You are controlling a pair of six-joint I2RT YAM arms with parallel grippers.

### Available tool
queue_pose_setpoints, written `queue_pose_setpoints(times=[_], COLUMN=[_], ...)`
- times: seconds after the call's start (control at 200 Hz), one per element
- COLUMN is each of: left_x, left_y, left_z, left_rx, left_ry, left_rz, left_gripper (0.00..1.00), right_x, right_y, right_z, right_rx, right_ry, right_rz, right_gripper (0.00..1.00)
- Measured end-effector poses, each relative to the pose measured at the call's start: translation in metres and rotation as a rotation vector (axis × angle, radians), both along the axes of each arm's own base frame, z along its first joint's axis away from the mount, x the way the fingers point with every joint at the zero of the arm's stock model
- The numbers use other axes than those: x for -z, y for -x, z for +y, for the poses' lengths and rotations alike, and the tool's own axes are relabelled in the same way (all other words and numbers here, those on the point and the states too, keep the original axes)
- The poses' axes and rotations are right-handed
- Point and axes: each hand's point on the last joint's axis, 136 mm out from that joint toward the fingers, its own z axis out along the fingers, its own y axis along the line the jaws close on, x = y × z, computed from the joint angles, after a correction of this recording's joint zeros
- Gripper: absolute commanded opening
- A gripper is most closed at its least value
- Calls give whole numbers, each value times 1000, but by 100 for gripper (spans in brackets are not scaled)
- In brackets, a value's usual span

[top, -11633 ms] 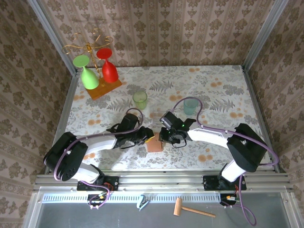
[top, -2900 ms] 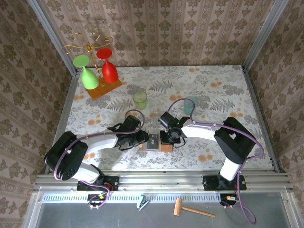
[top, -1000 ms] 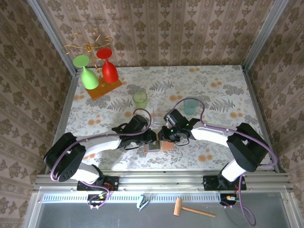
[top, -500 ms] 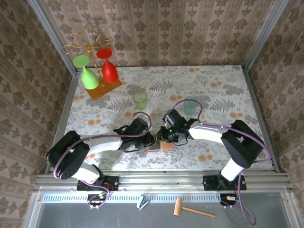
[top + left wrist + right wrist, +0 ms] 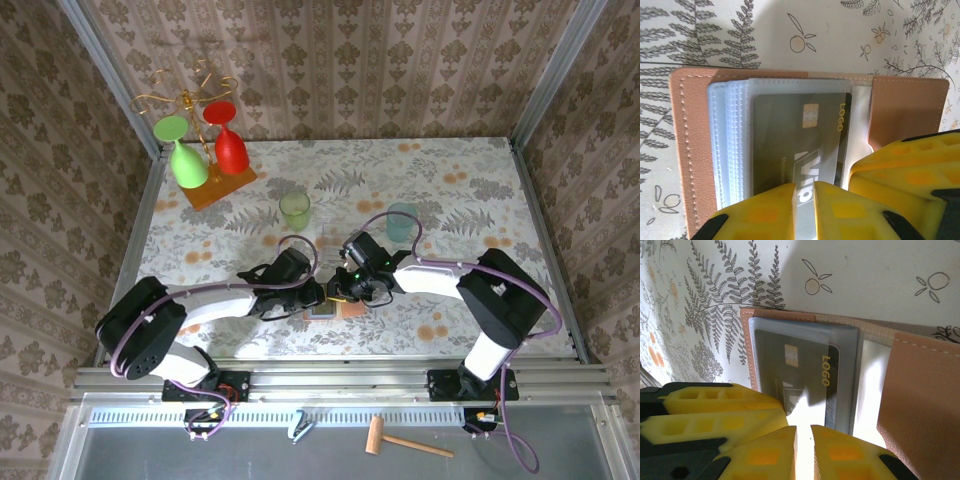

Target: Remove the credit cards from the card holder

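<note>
Card holder (image 5: pixel 687 150) lies open; its grey card (image 5: pixel 790 140) looks thin, stiff, slippery, so pinch the bare edge; left end effector (image 5: pixel 803 189) and right end effector (image 5: pixel 803 430) are nearly closed.

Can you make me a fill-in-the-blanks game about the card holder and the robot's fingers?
The holder lies ____ on the table.
The gold word on the grey card reads ____.
The robot's fingers are ____ in colour.
On the rack, the red glass is next to a ____ one.
Missing words: open, LOGO, yellow, green.
</note>
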Motion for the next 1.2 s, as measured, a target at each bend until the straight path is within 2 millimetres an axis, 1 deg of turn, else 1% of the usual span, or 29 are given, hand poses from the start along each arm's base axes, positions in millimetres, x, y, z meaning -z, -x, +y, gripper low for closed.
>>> queue_pose_setpoints(times=[0.255,0.33,0.565,0.825,1.2], left_x=[-6,-5,2,3,3], left_y=[-2,-2,1,0,0], left_z=[1,2,7,8,8], left_rx=[-8,-10,-13,-18,-21], left_ry=[5,2,-16,-16,-16], left_rz=[-19,-20,-8,-6,-4], left_gripper=[18,17,18,18,18], right_x=[9,9,8,8,7], right_y=[-1,-1,-2,-2,-1], right_z=[1,1,0,0,-4], right_rx=[0,1,4,3,6], right_ry=[8,8,6,8,24], right_rz=[10,10,9,6,5], right_gripper=[17,22,29,37,39])
